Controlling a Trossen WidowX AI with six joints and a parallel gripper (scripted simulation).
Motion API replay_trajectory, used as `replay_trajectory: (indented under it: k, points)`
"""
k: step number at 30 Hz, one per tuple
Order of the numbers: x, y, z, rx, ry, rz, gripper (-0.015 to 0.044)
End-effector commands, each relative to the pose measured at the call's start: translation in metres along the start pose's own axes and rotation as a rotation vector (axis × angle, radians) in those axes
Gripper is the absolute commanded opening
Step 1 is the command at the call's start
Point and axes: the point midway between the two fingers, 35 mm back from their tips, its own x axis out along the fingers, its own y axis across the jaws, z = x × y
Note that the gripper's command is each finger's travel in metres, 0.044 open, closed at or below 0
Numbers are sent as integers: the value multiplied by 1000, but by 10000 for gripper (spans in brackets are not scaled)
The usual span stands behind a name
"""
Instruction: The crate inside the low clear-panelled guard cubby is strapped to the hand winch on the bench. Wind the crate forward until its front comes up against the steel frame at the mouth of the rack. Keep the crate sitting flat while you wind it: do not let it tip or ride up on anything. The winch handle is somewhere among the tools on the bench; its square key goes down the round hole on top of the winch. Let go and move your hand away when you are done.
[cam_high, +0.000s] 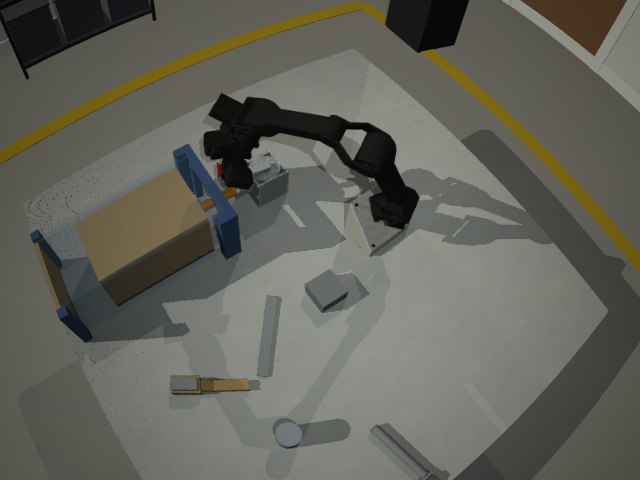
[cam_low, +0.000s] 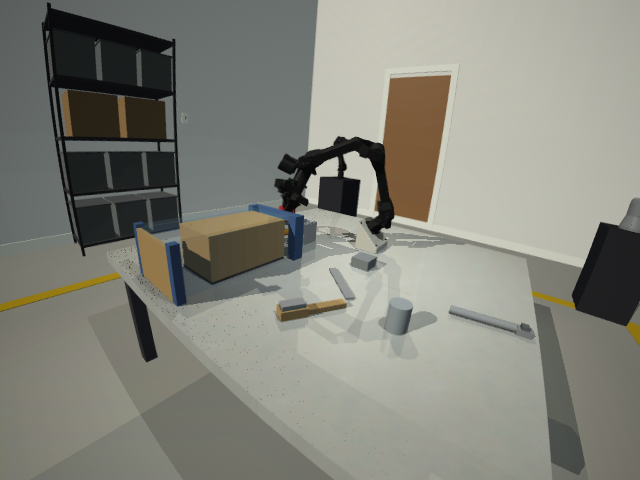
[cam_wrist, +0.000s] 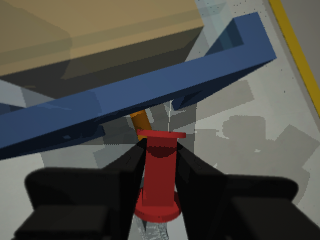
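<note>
The cardboard-coloured crate sits flat in the cubby, with a narrow dark gap visible between its front and the blue steel frame. An orange strap runs from the crate side under the frame toward the grey winch. My gripper is shut on the red knob of the winch handle, beside the frame and above the strap. The handle's arm and its key are mostly hidden behind the gripper.
A brown end board stands behind the crate. On the bench lie a grey block, a flat bar, a wooden-handled tool, an upright cylinder and a grey rod.
</note>
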Motion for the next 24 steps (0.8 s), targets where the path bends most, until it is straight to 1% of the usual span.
replay_trajectory:
  k: [1, 24]
  points:
    - [-1, 11, -7, 18, 12, 20, 0]
    - [-10, 37, -26, 19, 14, 22, 0]
